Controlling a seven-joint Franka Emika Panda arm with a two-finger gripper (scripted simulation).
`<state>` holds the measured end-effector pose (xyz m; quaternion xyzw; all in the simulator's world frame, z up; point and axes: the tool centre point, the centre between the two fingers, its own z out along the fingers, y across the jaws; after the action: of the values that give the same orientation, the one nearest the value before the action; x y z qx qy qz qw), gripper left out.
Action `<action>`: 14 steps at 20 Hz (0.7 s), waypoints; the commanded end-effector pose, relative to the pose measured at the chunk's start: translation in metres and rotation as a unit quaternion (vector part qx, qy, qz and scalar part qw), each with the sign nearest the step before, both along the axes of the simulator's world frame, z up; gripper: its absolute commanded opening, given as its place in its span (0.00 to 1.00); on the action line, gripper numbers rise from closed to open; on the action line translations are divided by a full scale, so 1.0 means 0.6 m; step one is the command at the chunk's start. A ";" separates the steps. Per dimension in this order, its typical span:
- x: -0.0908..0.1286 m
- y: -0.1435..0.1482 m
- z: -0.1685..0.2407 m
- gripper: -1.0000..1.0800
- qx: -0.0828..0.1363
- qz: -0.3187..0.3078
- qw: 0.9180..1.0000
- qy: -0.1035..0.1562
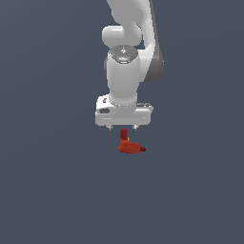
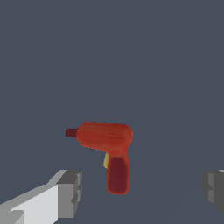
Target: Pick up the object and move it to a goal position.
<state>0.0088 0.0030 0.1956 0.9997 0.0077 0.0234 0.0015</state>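
The object is a small glossy red drill-shaped thing lying on the dark grey floor. In the wrist view the object shows a rounded body, a narrow dark tip, a darker handle and a small yellow trigger. My gripper hangs just above it, pointing straight down. In the wrist view my gripper is open, with one grey fingertip on one side of the handle and the other at the picture's edge. The fingers do not touch the object and hold nothing.
A plain dark grey floor fills both views. The white arm rises straight up above the object.
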 end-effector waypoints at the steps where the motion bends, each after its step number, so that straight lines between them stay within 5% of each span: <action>1: 0.000 0.000 0.000 1.00 0.000 0.000 1.000 0.000; 14: -0.001 0.010 -0.008 1.00 0.002 0.002 1.000 0.005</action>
<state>0.0077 0.0086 0.1913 0.9998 0.0072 0.0199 -0.0009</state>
